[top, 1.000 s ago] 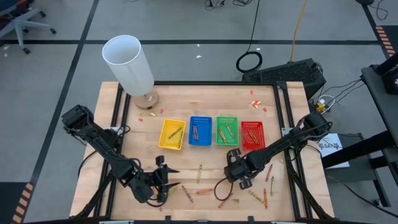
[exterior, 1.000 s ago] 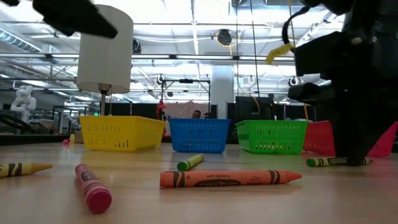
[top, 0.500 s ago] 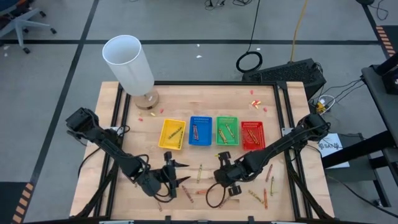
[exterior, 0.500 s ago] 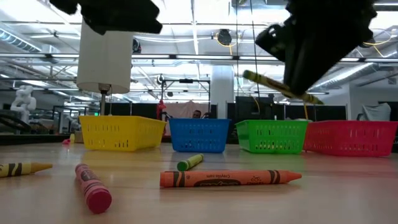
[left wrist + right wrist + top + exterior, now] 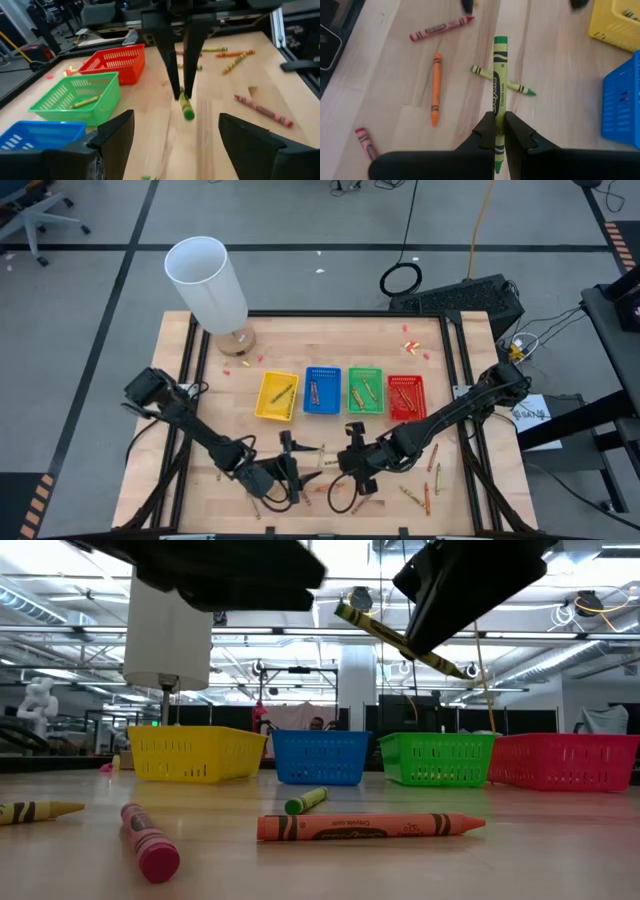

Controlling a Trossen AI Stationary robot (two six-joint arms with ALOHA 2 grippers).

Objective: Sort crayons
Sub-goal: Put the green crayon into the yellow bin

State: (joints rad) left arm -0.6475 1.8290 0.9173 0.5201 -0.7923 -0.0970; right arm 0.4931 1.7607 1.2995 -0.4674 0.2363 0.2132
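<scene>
Right end effector [image 5: 495, 131] has lifted the yellow-green crayon [image 5: 498, 80] off the counter [image 5: 460, 495] near its front edge, clamped tight. Left end effector [image 5: 175, 135] fingers spread, empty; right wrist view shows the grip.

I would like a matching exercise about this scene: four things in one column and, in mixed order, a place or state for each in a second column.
Things:
1. green crayon
2. orange crayon
3. left gripper
4. yellow tray

Places or states:
A. lies flat on the table, at the front in the low view
B. jaws open, holding nothing
C. stands at the left end of the row of trays in the high view
D. is clamped in the right gripper, lifted off the table

Pairs: 1-D, 2-A, 3-B, 4-C
</scene>
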